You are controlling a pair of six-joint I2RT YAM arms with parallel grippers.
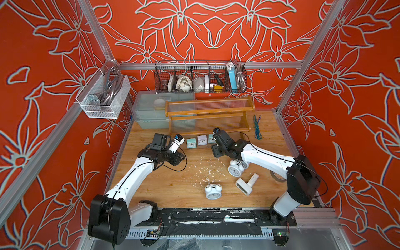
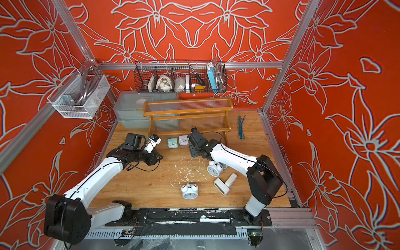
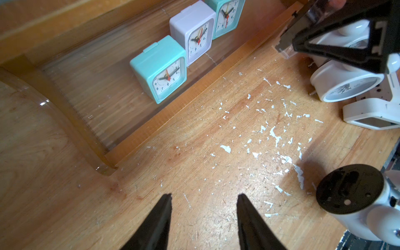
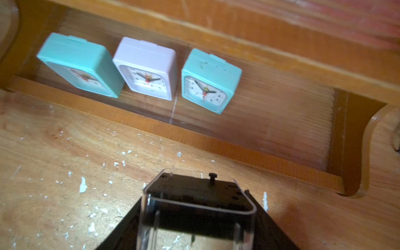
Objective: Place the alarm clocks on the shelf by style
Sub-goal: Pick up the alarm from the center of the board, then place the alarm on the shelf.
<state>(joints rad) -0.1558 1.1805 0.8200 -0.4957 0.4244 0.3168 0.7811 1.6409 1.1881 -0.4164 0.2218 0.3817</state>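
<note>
Three small square alarm clocks stand in a row on the shelf's (image 1: 207, 104) lowest tier: teal (image 1: 191, 143), white (image 1: 202, 140) and teal (image 4: 211, 81). My right gripper (image 4: 197, 194) is shut on a dark-faced square clock (image 4: 194, 190) with a clear case, held low over the table just in front of that tier. My left gripper (image 3: 204, 195) is open and holds nothing; it hovers above bare table near the shelf's left end. Twin-bell clocks (image 1: 213, 191) (image 1: 234, 170) and two white digitals (image 1: 244, 186) (image 1: 253, 179) lie on the table.
A black wire basket (image 1: 200, 76) hangs on the back wall, above translucent bins (image 1: 149, 110) behind the shelf. A white mesh basket (image 1: 104, 97) hangs at left. Green ties (image 1: 257, 127) and a tape roll (image 1: 278, 176) lie at right. White flecks (image 1: 205, 168) litter the table's middle.
</note>
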